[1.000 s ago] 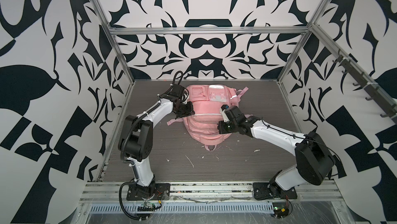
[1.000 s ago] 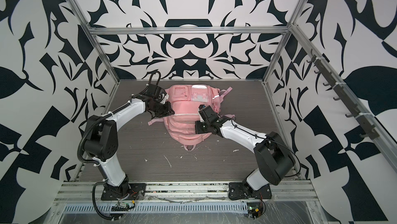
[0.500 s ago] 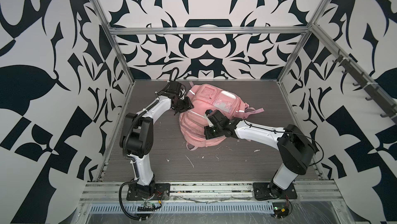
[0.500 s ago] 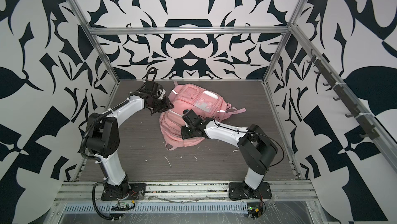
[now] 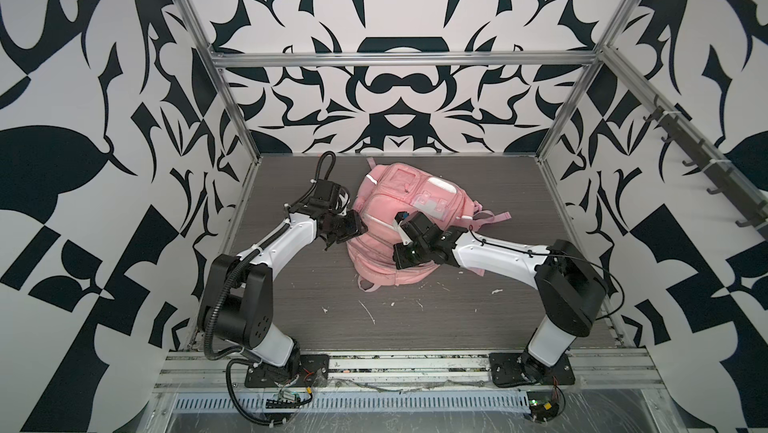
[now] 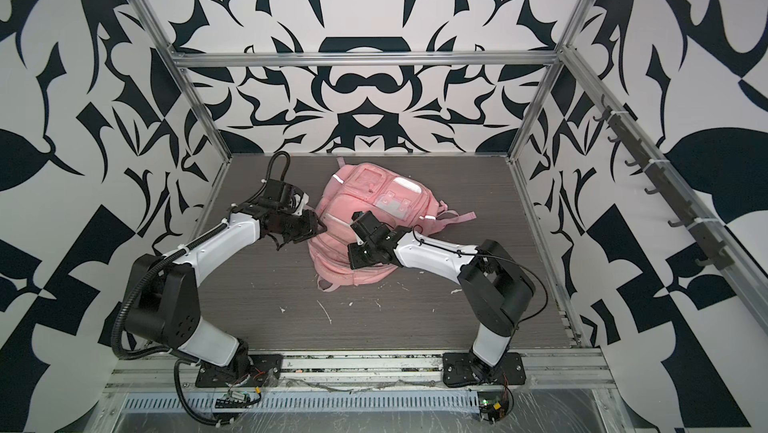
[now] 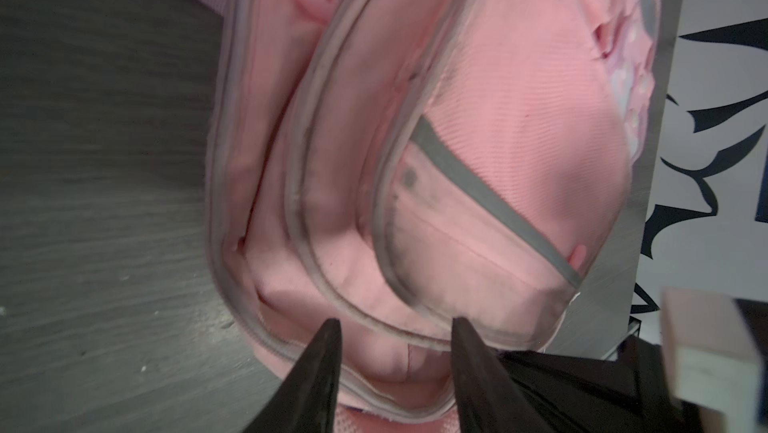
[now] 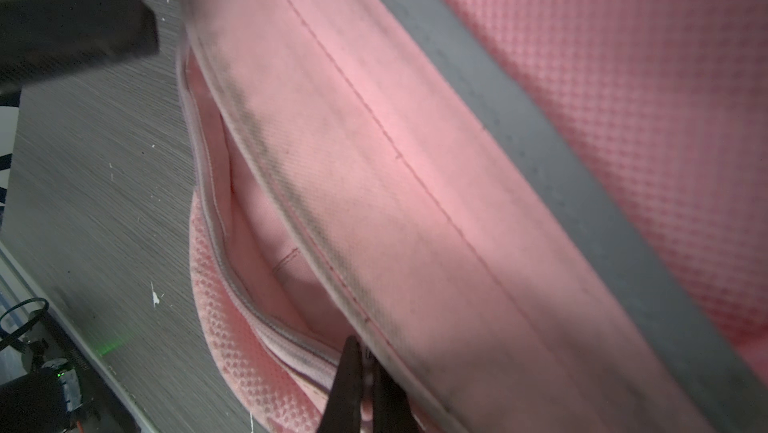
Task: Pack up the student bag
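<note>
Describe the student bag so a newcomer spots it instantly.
On the grey wood-grain table, toward its far end, the student bag lies between the left arm and right arm. It is the only soft pink thing there, with silver strips and a clear pocket panel.

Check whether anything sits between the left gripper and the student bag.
Nothing visible does. In the left wrist view the left gripper has its jaws open right at the zippered edge of the student bag, with pink fabric showing directly in the gap. Bare table lies to one side of them.

2 white arms (image 5: 291, 239), black joints (image 5: 243, 302).
</note>
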{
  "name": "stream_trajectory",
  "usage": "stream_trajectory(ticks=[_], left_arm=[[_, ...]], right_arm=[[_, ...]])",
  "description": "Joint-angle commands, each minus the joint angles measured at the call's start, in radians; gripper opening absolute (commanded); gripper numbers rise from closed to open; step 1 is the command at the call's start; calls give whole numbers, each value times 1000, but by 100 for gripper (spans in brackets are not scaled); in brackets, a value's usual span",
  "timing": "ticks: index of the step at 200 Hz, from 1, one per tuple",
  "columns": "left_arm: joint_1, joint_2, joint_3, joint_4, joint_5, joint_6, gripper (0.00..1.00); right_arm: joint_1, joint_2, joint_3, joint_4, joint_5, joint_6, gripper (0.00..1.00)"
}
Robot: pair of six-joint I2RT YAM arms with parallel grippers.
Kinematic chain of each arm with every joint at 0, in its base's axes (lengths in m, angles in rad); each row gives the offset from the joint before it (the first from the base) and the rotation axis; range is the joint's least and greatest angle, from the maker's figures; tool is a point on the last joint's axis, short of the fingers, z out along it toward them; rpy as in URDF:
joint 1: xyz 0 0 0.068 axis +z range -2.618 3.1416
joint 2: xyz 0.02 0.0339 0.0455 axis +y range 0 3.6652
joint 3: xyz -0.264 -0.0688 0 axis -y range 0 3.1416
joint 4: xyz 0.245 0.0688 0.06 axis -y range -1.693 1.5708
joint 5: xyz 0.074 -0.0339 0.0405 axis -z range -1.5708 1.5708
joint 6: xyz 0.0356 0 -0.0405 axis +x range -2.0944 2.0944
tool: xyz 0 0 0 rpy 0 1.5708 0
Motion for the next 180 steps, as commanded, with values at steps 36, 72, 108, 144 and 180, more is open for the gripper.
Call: stream_trajectory(ticks=[36,72,108,144,180], left_arm=[[-39,-35,-70,76,32,-68,47],[-60,-50,-65,104,51,-92,47],[-88,-41,-46,107,57,-104,47],[-95,0,-41,134,58,-125,47],[-95,60,-22,168,57,-144,44]], right_arm=[[17,0,53,8,-22,7,0],[20,-3,52,5,-20,7,0],[21,-3,54,6,-18,6,0],[23,-4,57,6,-22,5,0],[22,-12,52,4,-23,4,0]])
